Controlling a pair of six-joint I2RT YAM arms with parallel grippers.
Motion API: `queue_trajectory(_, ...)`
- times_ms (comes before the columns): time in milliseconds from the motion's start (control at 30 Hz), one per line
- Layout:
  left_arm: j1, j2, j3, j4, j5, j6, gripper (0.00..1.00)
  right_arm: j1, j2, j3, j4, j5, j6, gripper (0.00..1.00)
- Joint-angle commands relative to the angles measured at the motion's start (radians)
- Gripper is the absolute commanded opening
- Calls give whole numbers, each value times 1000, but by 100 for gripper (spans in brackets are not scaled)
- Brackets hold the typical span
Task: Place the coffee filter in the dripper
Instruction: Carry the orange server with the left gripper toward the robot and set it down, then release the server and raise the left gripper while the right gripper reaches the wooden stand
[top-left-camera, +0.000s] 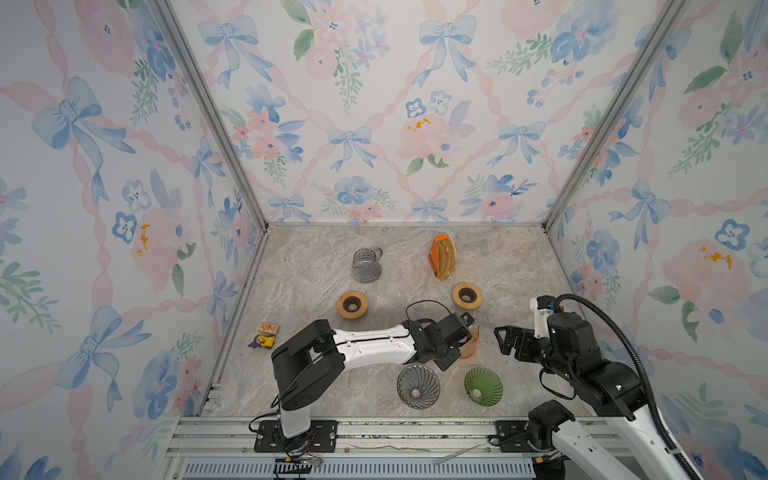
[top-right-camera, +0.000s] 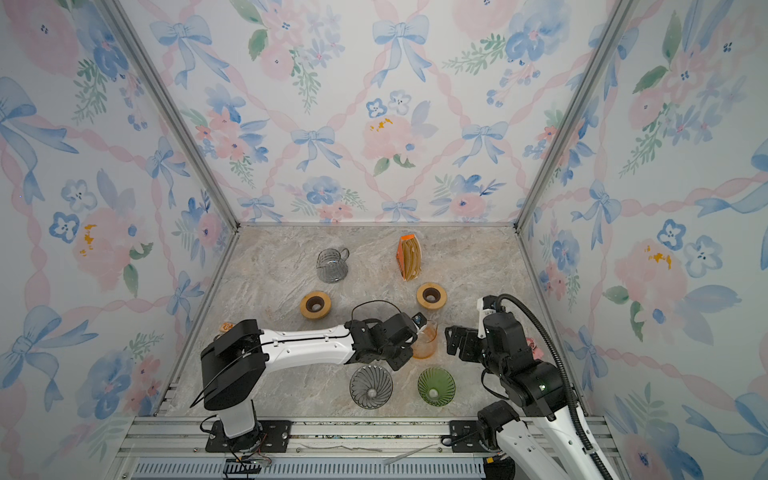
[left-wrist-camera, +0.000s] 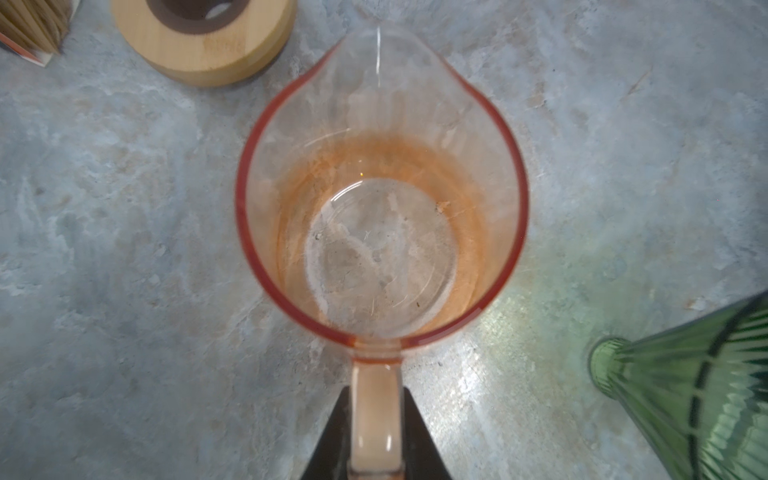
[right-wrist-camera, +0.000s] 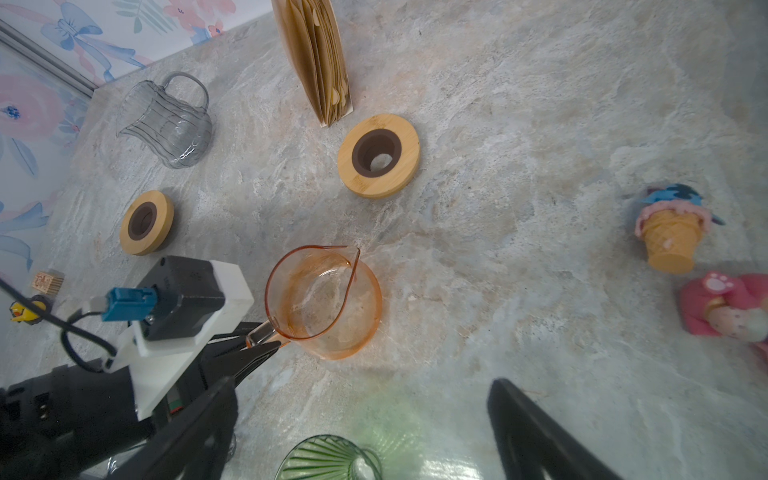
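Note:
The coffee filters (top-left-camera: 442, 257) are a stack of brown papers standing upright in an orange pack at the back of the table, also visible in the right wrist view (right-wrist-camera: 318, 58). A green ribbed dripper (top-left-camera: 483, 385) and a grey ribbed dripper (top-left-camera: 417, 385) sit near the front edge. My left gripper (left-wrist-camera: 376, 399) is shut on the handle of an orange glass pitcher (left-wrist-camera: 380, 199) (top-left-camera: 471, 347), which stands empty just behind the drippers. My right gripper (right-wrist-camera: 361, 395) is open and empty, right of the pitcher and above the green dripper (right-wrist-camera: 328, 457).
A grey glass pitcher (top-left-camera: 366, 264) stands at the back left. Two wooden rings (top-left-camera: 351, 304) (top-left-camera: 467, 295) lie mid-table. Small toys (top-left-camera: 266, 336) sit by the left wall. An ice cream cone toy (right-wrist-camera: 671, 232) and a pink toy (right-wrist-camera: 727, 307) lie on the right.

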Motion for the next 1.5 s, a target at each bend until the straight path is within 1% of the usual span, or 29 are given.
queue_trajectory(0,-6,-4,-8,24,15,-1,21,13,-3,29,-29,14,9,96)
queue_trajectory(167,-9,7,-11,24,17,-10,23,12,-1,28,-34,13,7,96)
queue_trajectory(300,-15,-7,-15,28,7,-26,27,12,1,21,-28,11,9,96)
queue_trajectory(400,-21,-49,-33,55,-7,-47,31,12,7,13,-21,9,9,96)
queue_trajectory(500,-23,-96,-49,79,-9,-74,36,12,21,9,1,-16,14,96)
queue_trajectory(667,-29,-185,-98,116,-33,-128,43,12,77,30,15,-29,18,96)
queue_trajectory(733,-28,-240,-137,153,-37,-151,52,8,109,42,31,-41,18,96)
queue_trajectory(900,-23,-379,-245,213,-78,-197,69,-23,216,78,80,-62,17,97)
queue_trajectory(967,-13,-438,-290,225,-88,-219,81,-46,269,97,97,-75,13,99)
queue_trajectory(1033,-1,-503,-341,250,-88,-240,94,-77,319,113,118,-93,11,95)
queue_trajectory(1067,5,-528,-363,258,-93,-250,98,-94,342,118,135,-103,11,93)
queue_trajectory(1200,31,-639,-455,273,-118,-299,98,-154,419,139,178,-131,11,87)
queue_trajectory(1333,66,-740,-558,270,-103,-349,98,-208,503,152,230,-152,9,79)
queue_trajectory(1400,79,-787,-592,268,-95,-369,98,-222,542,157,265,-145,2,75)
queue_trajectory(1467,92,-833,-621,267,-96,-396,98,-235,597,174,288,-139,-4,73)
